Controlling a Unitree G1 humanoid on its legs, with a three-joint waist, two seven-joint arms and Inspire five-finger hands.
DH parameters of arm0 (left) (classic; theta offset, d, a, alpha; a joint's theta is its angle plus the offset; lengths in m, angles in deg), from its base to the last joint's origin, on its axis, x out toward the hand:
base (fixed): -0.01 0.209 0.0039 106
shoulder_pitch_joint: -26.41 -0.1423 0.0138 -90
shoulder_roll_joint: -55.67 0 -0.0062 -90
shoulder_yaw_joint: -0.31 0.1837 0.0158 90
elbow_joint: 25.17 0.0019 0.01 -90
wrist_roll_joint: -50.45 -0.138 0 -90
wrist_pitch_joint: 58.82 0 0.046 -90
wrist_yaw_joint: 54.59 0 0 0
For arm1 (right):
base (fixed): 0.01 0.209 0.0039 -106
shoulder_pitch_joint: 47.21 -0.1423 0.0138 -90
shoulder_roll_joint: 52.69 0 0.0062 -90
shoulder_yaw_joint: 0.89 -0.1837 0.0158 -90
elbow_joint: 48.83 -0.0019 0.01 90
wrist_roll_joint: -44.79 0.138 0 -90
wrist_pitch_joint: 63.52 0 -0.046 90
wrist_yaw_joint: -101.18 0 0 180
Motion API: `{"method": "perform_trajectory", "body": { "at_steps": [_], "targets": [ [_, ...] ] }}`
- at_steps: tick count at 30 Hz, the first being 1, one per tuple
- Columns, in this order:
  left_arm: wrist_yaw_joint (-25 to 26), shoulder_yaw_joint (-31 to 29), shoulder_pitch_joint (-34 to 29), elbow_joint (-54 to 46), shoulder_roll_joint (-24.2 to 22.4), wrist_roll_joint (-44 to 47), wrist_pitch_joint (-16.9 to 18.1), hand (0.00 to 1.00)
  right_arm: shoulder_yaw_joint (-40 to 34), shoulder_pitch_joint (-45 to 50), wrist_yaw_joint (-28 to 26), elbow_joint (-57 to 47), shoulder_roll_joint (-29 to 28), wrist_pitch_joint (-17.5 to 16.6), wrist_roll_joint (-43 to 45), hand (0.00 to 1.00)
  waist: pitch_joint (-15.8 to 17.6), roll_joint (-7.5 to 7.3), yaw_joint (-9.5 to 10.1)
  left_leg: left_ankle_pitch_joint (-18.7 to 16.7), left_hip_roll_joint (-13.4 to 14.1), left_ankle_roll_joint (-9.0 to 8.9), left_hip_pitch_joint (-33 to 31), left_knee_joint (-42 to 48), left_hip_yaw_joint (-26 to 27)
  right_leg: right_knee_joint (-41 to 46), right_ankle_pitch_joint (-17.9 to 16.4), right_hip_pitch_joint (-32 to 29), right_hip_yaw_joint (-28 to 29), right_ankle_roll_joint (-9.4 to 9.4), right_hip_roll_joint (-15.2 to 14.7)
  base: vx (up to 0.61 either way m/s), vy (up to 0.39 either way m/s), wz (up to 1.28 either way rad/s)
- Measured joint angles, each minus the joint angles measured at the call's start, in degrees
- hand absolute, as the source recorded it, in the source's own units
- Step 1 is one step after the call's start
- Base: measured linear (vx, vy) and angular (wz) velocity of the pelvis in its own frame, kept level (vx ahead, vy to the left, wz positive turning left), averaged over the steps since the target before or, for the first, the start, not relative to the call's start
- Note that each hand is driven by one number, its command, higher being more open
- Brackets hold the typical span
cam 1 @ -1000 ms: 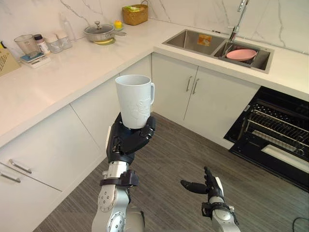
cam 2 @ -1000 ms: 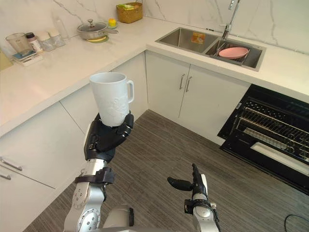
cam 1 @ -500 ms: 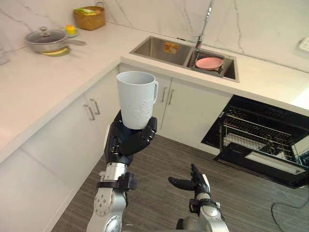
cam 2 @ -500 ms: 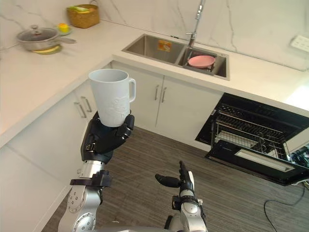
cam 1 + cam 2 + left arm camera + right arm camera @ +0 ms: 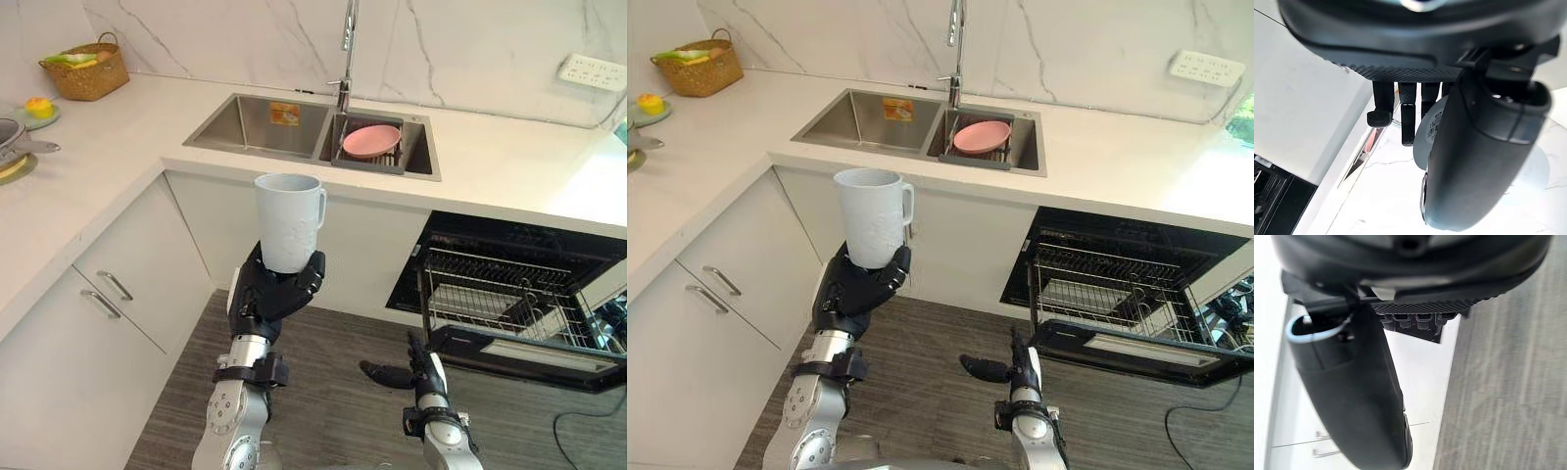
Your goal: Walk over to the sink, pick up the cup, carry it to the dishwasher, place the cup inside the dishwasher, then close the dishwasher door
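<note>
While its fingers curl up round the bottom of the cup, the left hand holds it upright, mouth up, handle turned toward the dishwasher side. The hand wraps the cup's foot. From the left wrist view just a slice of the pale underside, with a sticker on it, peeks out between thumb and fingers.

The cup sits in the air in front of the cabinet below the sink, well apart from the dishwasher.

The right hand hangs low over the wood floor, fingers straight and close together, thumb stuck out sideways, holding nothing. In its own wrist view the fingertips are mostly tucked behind the hand's bulk.

The dishwasher's door is dropped open and a wire rack shows. What lies in the rack is hard to make out, and its right end is cut off. A pink plate rests in the sink's right basin, and the faucet runs off the top edge.
</note>
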Motion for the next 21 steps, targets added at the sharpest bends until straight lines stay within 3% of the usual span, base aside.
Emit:
{"method": "perform_trajectory", "body": {
  "at_steps": [1, 2, 3, 5, 8, 11, 12, 13, 14, 16, 18, 19, 20, 21],
  "targets": [
    [0.0, -0.1, -0.2, 0.0, 0.0, 0.0, 0.0, 0.0, 0.0, -0.2, 0.0, 0.5, 0.0, 0.0, 0.0, 1.0, 0.0, 0.13, 0.0, 1.0, -1.4, -0.33, 0.1, -4.1, -1.9, 0.3, -0.4, -0.1, 0.6, 0.94, -0.3, 0.22, 0.31, -0.34],
    [0.0, -0.3, -0.4, 0.1, 0.1, 0.0, 0.1, 0.0, 0.1, -0.6, 0.0, 1.5, 0.3, -0.2, 0.0, 1.0, -0.1, 0.45, 0.14, 5.2, -2.7, 0.2, 0.9, -6.7, -3.2, 0.9, -0.9, -0.2, 1.5, 1.8, -0.7, 0.2, 0.275, -0.49],
    [0.5, -0.9, -0.8, 0.5, 1.1, 0.0, 0.2, 0.0, 0.4, -1.0, 0.0, 3.8, -0.8, -0.1, 0.0, 1.0, -0.5, -1.04, 0.2, 8.2, -4.6, 2.07, 3.3, -9.4, -1.8, 1.1, -0.9, 0.0, 3.9, 3.58, -2.5, 0.17, 0.201, -0.43],
    [0.8, -1.1, -0.7, 0.5, 1.5, 0.0, 0.6, 0.0, 0.4, -1.3, -0.1, 3.7, -2.0, -0.1, 0.0, 1.0, -0.5, -2.23, 0.39, 6.8, -5.2, 2.85, 3.2, -8.5, 1.1, 0.9, -0.9, -0.9, 6.3, 4.95, -3.9, 0.25, 0.236, -0.57],
    [0.9, -0.3, -0.8, 0.5, 1.6, 0.0, 0.6, 0.0, 0.4, -1.3, -0.2, 2.4, -2.5, -0.1, -0.1, 1.0, -0.5, -2.37, 0.48, 4.1, -5.4, 4.01, 4.6, -7.8, 5.1, 4.2, -1.9, -2.3, 9.6, 6.46, -5.2, 0.18, 0.223, -0.72],
    [0.9, 1.3, -0.7, 0.4, 2.5, 0.0, 0.6, 0.0, 0.3, -1.2, -0.2, 1.6, -2.8, -0.1, -0.2, 1.0, -0.3, -2.68, 0.03, 2.0, -5.5, 5.31, 9.4, -9.3, 9.7, 19.1, -2.8, -8.3, 9.0, 7.61, -7.3, 0.11, 0.163, -0.69],
    [0.9, 1.9, -0.7, 0.2, 3.4, -0.1, 0.6, 0.0, 0.3, -1.1, -0.2, 1.6, -3.2, -0.1, -0.5, 1.0, 0.1, -3.31, -0.23, 1.3, -5.9, 6.09, 12.1, -10.3, 11.2, 25.9, -2.4, -10.4, 6.1, 7.64, -9.4, 0.13, 0.084, -0.5],
    [0.8, 2.4, -0.8, -0.3, 4.2, -0.1, 0.6, 0.0, 0.4, -1.0, -0.3, 1.6, -3.6, -0.1, -0.6, 1.0, 0.3, -3.37, -0.74, 0.4, -6.0, 7.39, 14.1, -10.8, 12.2, 30.5, -3.0, -11.8, 3.3, 6.83, -11.0, 0.13, 0.063, -0.46],
    [0.8, 2.4, -0.9, -0.5, 4.2, -0.2, 0.6, 0.0, 0.5, -1.0, -0.4, 1.6, -3.8, -0.1, -0.6, 1.0, 0.1, -3.63, -0.88, 0.0, -6.0, 7.5, 14.9, -11.1, 12.6, 31.7, -3.6, -12.4, 2.0, 6.02, -11.7, 0.2, 0.01, -0.38],
    [0.8, 2.3, -0.8, -0.6, 4.2, -0.2, 1.1, 0.0, 1.6, -1.7, -0.6, 1.6, -4.1, -0.1, -0.7, 1.0, -0.2, -3.94, -1.8, -1.0, -4.7, 6.65, 16.5, -12.1, 14.1, 31.4, -6.0, -15.1, -3.8, 4.68, -12.7, 0.21, -0.039, -0.37],
    [0.8, 2.0, -0.8, -0.4, 4.3, -0.1, 1.2, 0.0, 3.2, -3.1, -0.8, 2.3, -3.7, -0.1, -1.1, 1.0, -0.2, -3.91, -1.85, -1.0, -3.5, 5.36, 17.7, -13.6, 16.3, 25.9, -5.9, -17.3, -8.8, 4.45, -12.3, 0.28, -0.103, -0.55],
    [0.9, 1.7, -0.6, 0.0, 4.4, -0.1, 1.2, 0.0, 4.1, -4.1, -0.9, 2.8, -3.7, -0.1, -1.1, 1.0, -0.3, -4.31, -2.08, -1.3, -3.2, 4.78, 18.0, -13.7, 16.8, 18.3, -3.5, -17.8, -12.0, 3.73, -10.9, 0.29, -0.116, -0.53],
    [0.9, 1.6, -0.4, 0.4, 4.6, -0.1, 1.2, 0.0, 4.5, -4.6, -0.9, 3.1, -3.6, -0.1, -1.1, 1.0, -0.6, -5.03, -2.42, -1.6, -3.5, 4.28, 18.2, -13.5, 16.5, 14.8, 1.9, -17.6, -12.1, 0.85, -10.1, 0.35, -0.105, -0.37],
    [1.1, 1.6, 0.2, 2.9, 3.7, -0.1, 0.8, 0.0, 4.8, -5.5, -1.0, 4.6, -2.2, 0.0, -1.2, 1.0, -0.6, -2.38, -2.86, -2.0, -1.4, 3.39, 19.0, -13.4, 15.2, 11.9, 2.5, -15.0, -12.4, 0.13, -7.3, 0.3, -0.066, -0.31]
  ]
}}
